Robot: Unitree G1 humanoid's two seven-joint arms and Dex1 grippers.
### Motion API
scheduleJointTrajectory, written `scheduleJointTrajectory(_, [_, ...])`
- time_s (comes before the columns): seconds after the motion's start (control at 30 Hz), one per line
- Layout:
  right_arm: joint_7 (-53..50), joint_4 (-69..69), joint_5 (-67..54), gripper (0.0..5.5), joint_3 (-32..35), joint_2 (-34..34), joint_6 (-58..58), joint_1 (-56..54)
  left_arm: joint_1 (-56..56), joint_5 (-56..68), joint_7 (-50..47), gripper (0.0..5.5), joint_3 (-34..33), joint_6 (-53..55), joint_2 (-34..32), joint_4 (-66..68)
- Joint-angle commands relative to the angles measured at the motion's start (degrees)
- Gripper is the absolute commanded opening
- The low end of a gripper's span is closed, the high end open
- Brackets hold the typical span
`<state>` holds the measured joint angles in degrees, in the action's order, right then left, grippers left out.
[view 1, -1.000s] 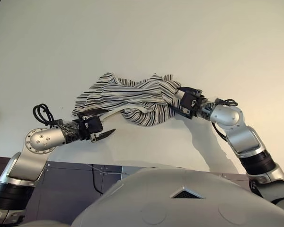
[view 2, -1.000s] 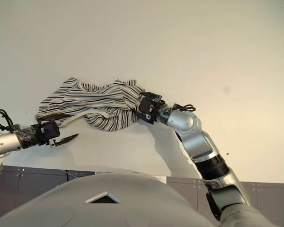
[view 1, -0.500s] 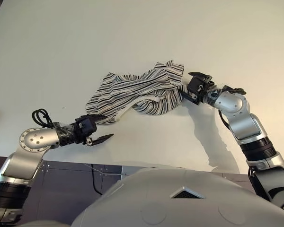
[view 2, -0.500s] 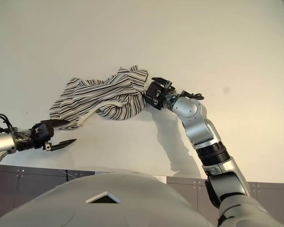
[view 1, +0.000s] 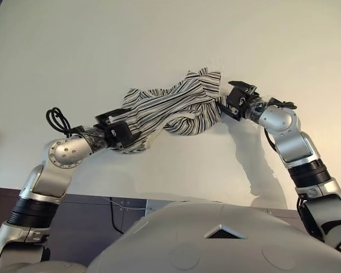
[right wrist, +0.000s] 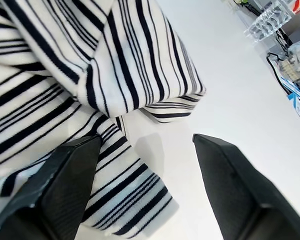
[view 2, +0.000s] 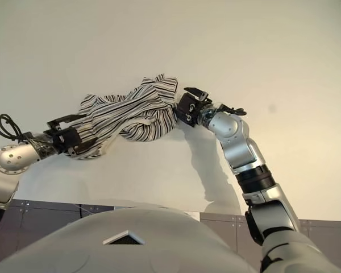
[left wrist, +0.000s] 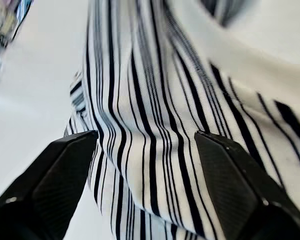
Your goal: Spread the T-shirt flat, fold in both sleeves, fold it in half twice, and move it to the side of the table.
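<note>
The left arm has swung in since a moment ago, so the left jaws, which were out over the bare desk [view 1: 159,34], now sit at the left end of the T-shirt [view 1: 170,105]. The striped T-shirt lies in a crumpled bunch near the middle of the white desk, stretched between the two arms. The left jaws are wide apart with striped cloth between them, and the right jaws are wide apart just beside the shirt's right end, with a striped edge of the shirt partly in the gap.
</note>
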<state>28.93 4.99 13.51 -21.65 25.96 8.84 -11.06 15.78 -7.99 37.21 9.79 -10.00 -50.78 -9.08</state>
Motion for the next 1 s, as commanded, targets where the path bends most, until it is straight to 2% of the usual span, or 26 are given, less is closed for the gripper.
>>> scheduleJointTrajectory(0.03, [-2.73, 11.99, 1.91, 3.36, 0.32, -2.56, 1.83, -3.75, 6.49, 0.09, 6.01, 3.6, 4.15, -2.21, -1.86, 1.4])
scheduleJointTrajectory(0.27, [-13.23, 49.15, -1.61, 3.36, 8.32, -8.2, -7.13, -24.81, 13.15, 7.14, 14.76, 3.6, 5.74, -7.92, -6.86, -1.28])
scheduleJointTrajectory(0.37, [-23.73, 58.66, -3.91, 3.36, 13.87, -8.83, -11.31, -30.46, 14.65, 6.39, 17.07, 3.6, 4.55, -10.6, -10.78, 3.58])
scheduleJointTrajectory(0.53, [-30.82, 59.14, -12.55, 3.36, 25.5, -8.75, -20.72, -29.83, 6.13, 5.5, 16.92, 3.6, 2.59, -11.95, -11.22, 12.34])
scheduleJointTrajectory(0.57, [-30.21, 57.8, -13.76, 3.36, 26.71, -8.93, -21.27, -29.11, 5.18, 5.57, 16.33, 3.6, 1.97, -11.67, -10.82, 12.53])
scheduleJointTrajectory(0.6, [-25.26, 50.72, -16.38, 3.36, 26.94, -9.54, -19.28, -26.56, 3.5, 8.81, 15.12, 3.6, 0.36, -9.09, -9.23, 10.61])
scheduleJointTrajectory(0.67, [-12.31, 28.19, -21.6, 3.36, 21.7, -9.93, -9.83, -18.75, 2.32, 19.23, 12.04, 3.6, -3.18, -0.47, -5.88, 1.77])
scheduleJointTrajectory(0.73, [-1.21, 5.75, -23.68, 3.36, 11.81, -5.87, -1.36, -9.84, 1.61, 27.0, 9.81, 3.6, -5.15, 6.47, -3.88, -7.41])
scheduleJointTrajectory(0.77, [3.51, -2.22, -22.17, 3.36, 6.3, -2.66, 0.79, -6.21, 0.81, 31.91, 7.94, 3.6, -6.37, 9.81, -3.01, -12.3])
scheduleJointTrajectory(0.83, [7.31, -7.82, -16.62, 3.36, -0.36, -0.36, 2.79, -2.72, -2.2, 38.96, 4.16, 3.6, -8.78, 14.76, -0.79, -17.52])
scheduleJointTrajectory(0.87, [7.42, -8.06, -14.22, 3.36, -1.98, -0.64, 3.41, -2.2, -5.29, 37.17, 2.16, 3.6, -8.29, 17.0, 1.01, -15.7])
scheduleJointTrajectory(1.0, [10.2, -14.06, -13.29, 3.36, -4.93, -1.11, 8.64, -2.43, -13.05, 11.08, -4.43, 3.6, 3.26, 15.76, 5.39, 0.33])
